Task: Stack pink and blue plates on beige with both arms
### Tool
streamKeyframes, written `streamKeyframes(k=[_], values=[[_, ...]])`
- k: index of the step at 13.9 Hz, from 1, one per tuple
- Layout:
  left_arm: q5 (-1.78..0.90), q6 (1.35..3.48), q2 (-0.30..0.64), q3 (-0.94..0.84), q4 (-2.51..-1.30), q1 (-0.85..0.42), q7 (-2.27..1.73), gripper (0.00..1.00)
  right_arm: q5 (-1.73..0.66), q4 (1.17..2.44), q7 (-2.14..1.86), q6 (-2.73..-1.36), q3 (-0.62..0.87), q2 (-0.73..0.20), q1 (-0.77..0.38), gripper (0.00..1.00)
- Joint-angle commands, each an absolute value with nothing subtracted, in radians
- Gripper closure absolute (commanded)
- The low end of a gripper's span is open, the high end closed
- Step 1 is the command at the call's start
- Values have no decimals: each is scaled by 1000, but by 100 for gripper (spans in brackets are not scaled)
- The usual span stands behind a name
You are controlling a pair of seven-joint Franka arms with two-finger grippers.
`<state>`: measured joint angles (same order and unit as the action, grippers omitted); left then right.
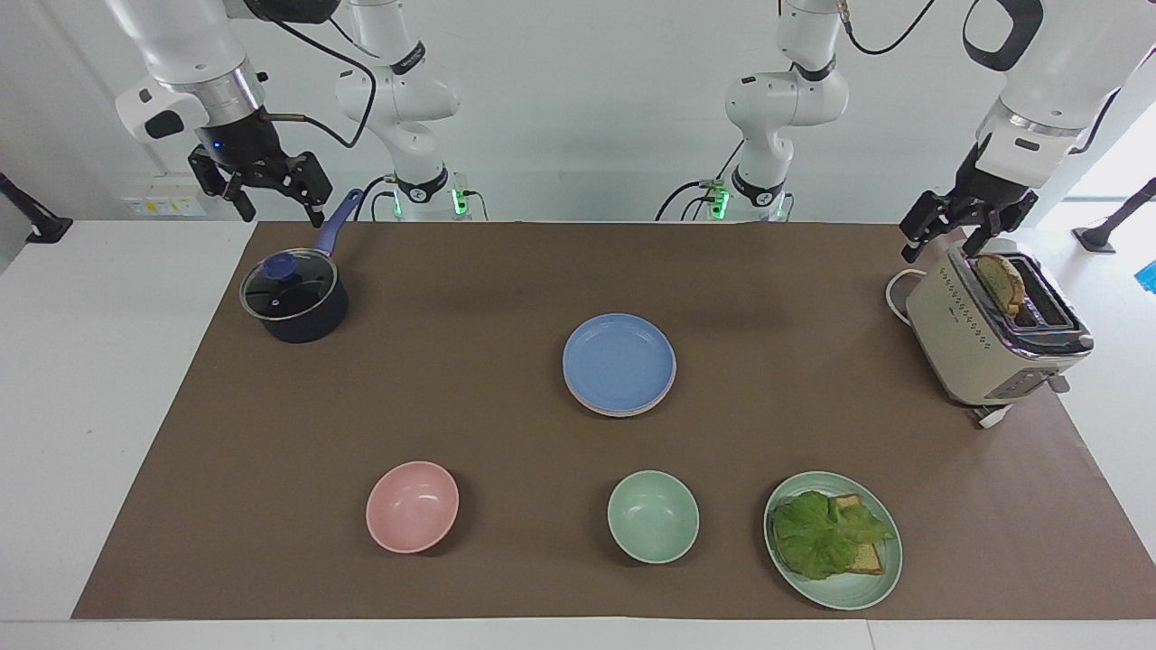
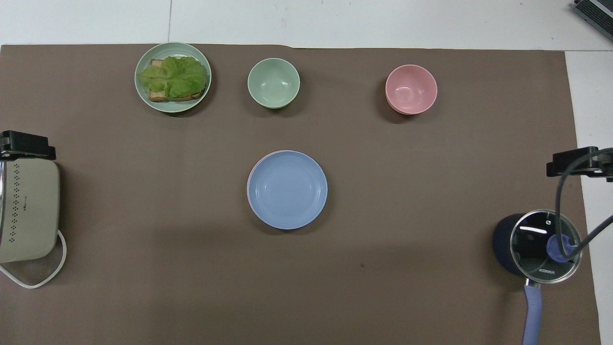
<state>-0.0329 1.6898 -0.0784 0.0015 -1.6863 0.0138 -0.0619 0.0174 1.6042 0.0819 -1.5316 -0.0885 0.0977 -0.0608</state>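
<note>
The blue plate lies on top of a stack at the middle of the brown mat. Under it only a thin rim of the pink plate shows. The beige plate is hidden. My right gripper hangs open and empty in the air over the mat's corner at the right arm's end, well above the dark pot; in the overhead view only a part of the right gripper shows. My left gripper hangs open and empty over the toaster's end at the left arm's end.
A pink bowl, a green bowl and a green plate with bread and lettuce stand in a row farthest from the robots. The lidded pot's blue handle points toward the robots. A bread slice sticks out of the toaster.
</note>
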Motion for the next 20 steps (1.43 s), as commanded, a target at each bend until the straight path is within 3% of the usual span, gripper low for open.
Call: streamKeyframes(k=[1,20], values=[[-18,1677,-84,15,-1686,-2,-58,0,14,1647,58,-1532,-83,132,-63,0],[-18,1677,-84,15,-1686,-2,-58,0,31,1675,-25,-1551,-94,141,-46,0]])
